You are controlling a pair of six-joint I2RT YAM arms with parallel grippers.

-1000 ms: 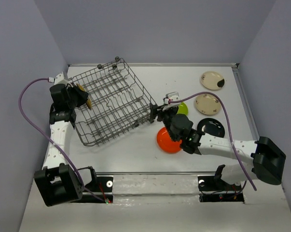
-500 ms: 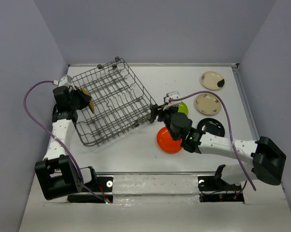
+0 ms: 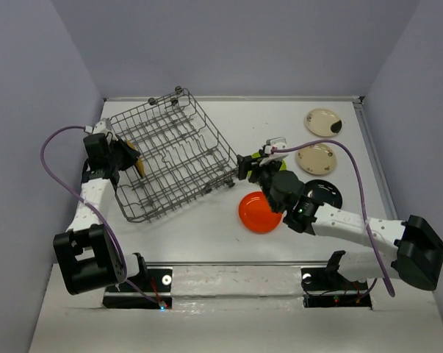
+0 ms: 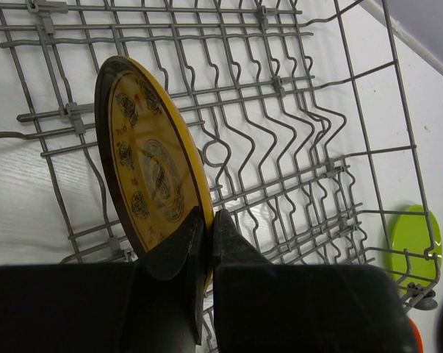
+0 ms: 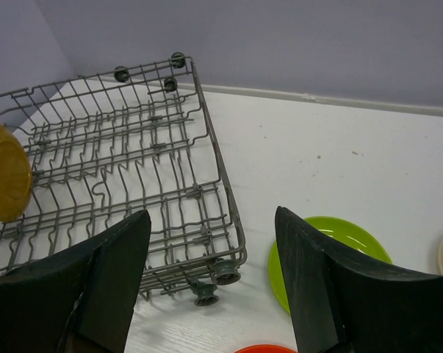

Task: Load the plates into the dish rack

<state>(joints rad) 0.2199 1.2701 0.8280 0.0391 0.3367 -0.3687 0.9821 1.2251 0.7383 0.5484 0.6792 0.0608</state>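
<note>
1. left gripper pinched tight on the gold plate's rim; plate up on edge inside the rack, left end
2. right gripper spread wide, holding nothing; it hangs over the rack's wheeled corner, green plate just beside
3. orange plate, black plate, two cream plates flat on the table

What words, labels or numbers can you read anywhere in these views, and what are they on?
No readable text in any view.
On the gold plate, gripped by the left tool: ornamental panels only, no letters.
On the far cream plate and the near cream plate: small marks, too small to read.
</note>
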